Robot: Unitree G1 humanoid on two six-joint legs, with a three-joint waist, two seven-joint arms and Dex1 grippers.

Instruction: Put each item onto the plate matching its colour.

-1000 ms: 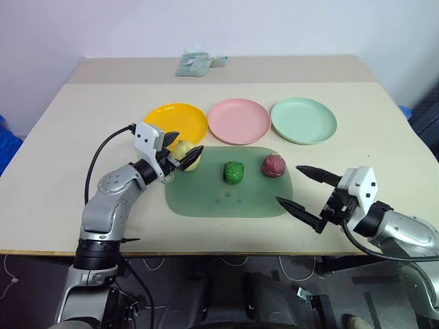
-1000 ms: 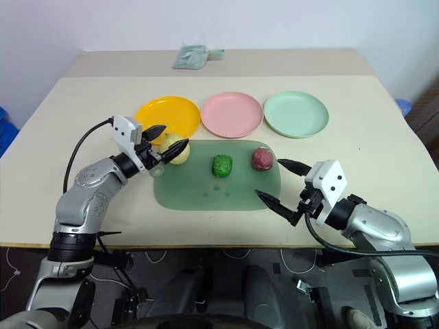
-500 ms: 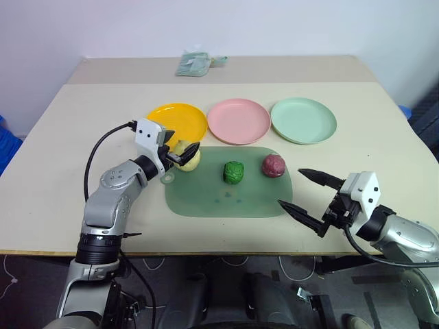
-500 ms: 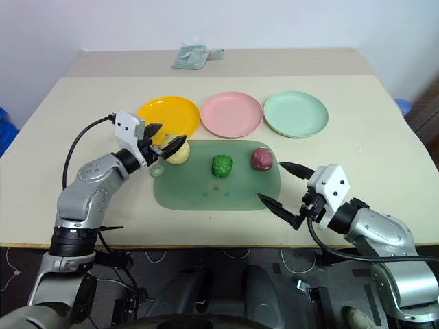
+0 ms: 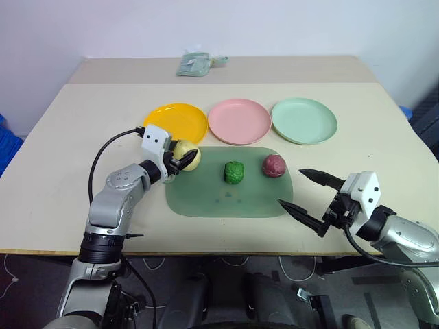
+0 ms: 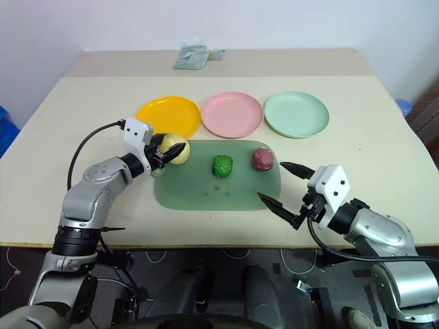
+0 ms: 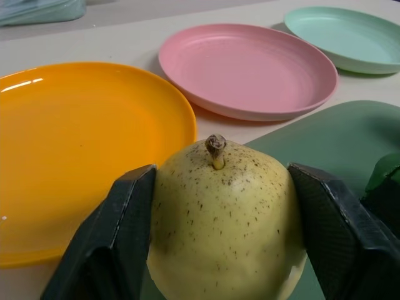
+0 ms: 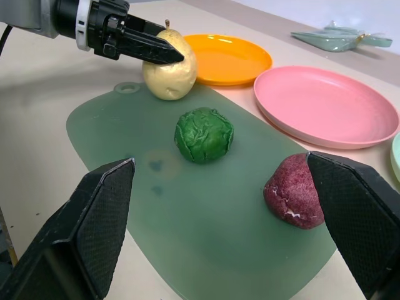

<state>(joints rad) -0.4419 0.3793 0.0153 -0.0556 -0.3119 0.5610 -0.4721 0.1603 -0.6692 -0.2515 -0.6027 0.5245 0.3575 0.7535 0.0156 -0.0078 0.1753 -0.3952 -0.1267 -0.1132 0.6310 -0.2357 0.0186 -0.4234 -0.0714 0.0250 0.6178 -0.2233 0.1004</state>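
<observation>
Now the left gripper (image 5: pixel 184 160) is clamped on the pale yellow pear (image 7: pixel 226 222), one black finger pressed against each side of it, with the stem pointing up between them. A second ago those fingers stood wide apart around the pear without touching it; since then they have closed in on the fruit. The pear sits at the far left corner of the dark green mat (image 5: pixel 230 199), on its surface, as it did a second ago.

Just beyond the closed left fingers lies the yellow-orange plate (image 5: pixel 175 122). Further along from that gripper, toward the robot's right, are the pink plate (image 5: pixel 239 120) and then the mint green plate (image 5: pixel 303 120), all three in a row on the table (image 5: pixel 62 144) behind the mat.

Beside the held pear, on the mat's middle, sits the dark green bumpy toy (image 5: pixel 234 172). Past it, nearer the right gripper (image 5: pixel 309 197), sits the maroon round toy (image 5: pixel 274 165). Neither has moved.

The right gripper hangs at the mat's right edge with its two fingers spread wide, holding nothing, just as before. The maroon toy lies just ahead of its spread fingers, apart from them.

A small pale green packet (image 5: pixel 194 64) lies at the table's far edge, well beyond both grippers.
</observation>
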